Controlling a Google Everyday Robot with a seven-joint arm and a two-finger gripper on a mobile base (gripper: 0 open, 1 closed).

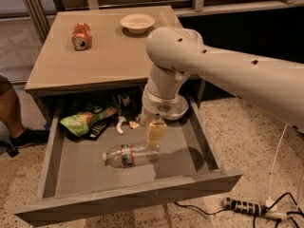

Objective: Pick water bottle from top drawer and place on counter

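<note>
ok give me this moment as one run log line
gripper: inside open drawer, over bottle base end, contact unclear | bottle: on its side on drawer floor, not lifted | counter: holds can, bowl

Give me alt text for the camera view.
The robot's gripper hangs in the open grey-brown wooden top drawer, over a clear crinkled plastic water bottle lying on its side. An orange-red soda can and pale bowl sit on the tan counter.

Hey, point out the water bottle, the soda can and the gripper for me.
water bottle (pixel 130 155), camera view, on its label band.
soda can (pixel 81 33), camera view, on its orange side wall.
gripper (pixel 155 139), camera view, on its pale lower end, just above the water bottle's base.
</note>
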